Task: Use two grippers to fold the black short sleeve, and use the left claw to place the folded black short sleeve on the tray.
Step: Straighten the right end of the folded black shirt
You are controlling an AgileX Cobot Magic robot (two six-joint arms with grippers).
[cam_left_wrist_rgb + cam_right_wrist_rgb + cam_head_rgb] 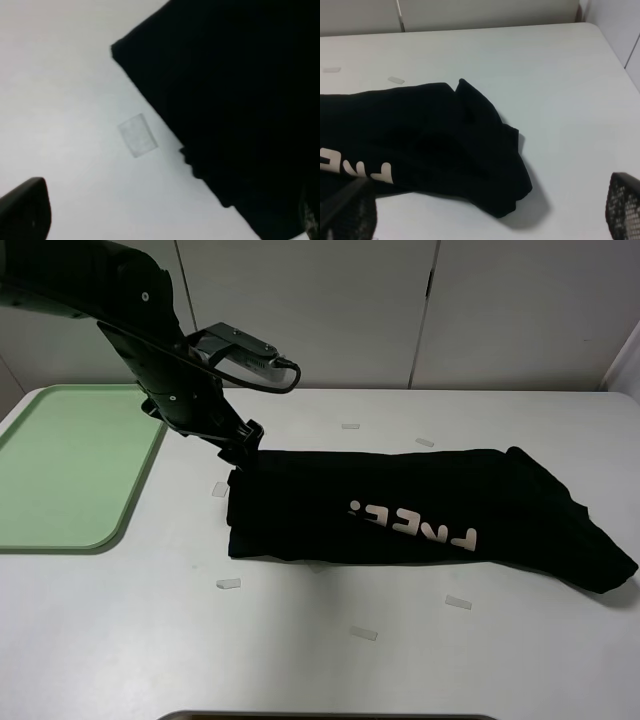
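The black short sleeve [420,515] lies on the white table as a long band, folded lengthwise, with whitish lettering [412,524] facing up. My left gripper [243,443] hangs at the band's far left corner. In the left wrist view one finger [25,210] shows over bare table, apart from the black cloth [235,100]; the other finger is hidden. The pale green tray [70,465] sits at the left edge, with nothing on it. My right gripper [487,205] stands open, held back from the shirt and facing its bunched right end [445,140]. Its arm does not show in the high view.
Small clear tape pieces lie on the table around the shirt [228,583] [363,633] [458,602] [350,426]. White cabinet doors [420,310] stand behind the table. A dark object [330,716] shows at the front edge.
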